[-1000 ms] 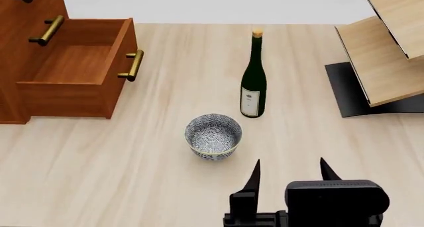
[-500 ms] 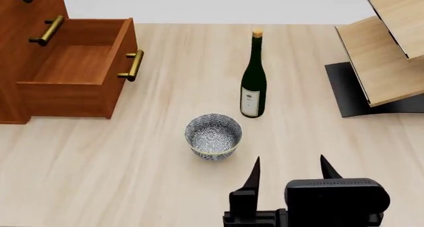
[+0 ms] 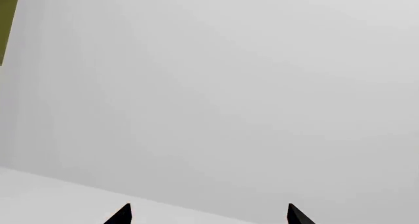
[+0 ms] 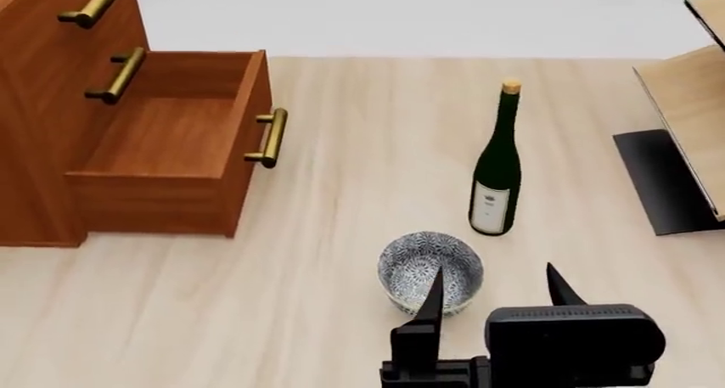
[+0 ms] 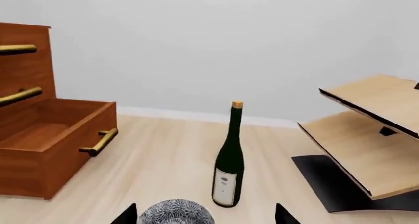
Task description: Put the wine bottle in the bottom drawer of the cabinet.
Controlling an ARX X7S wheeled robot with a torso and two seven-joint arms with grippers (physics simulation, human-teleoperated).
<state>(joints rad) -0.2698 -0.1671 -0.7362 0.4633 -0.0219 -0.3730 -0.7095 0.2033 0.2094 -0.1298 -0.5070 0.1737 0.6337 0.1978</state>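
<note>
Now wine bottle (image 4: 497, 171) upright btwn bowl (image 4: 430, 271) & rack (image 4: 685, 150), bottom drawer (image 4: 170, 146) open

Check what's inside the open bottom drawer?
The bottom drawer shows only bare wood floor in the head view. The strip just behind its near side wall is hidden. The wine bottle stands outside, on the floor.

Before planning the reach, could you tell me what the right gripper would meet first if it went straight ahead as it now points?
Most likely the patterned bowl, low between the right gripper's open jaws; the wine bottle stands just beyond it. Heights are hard to judge.
</note>
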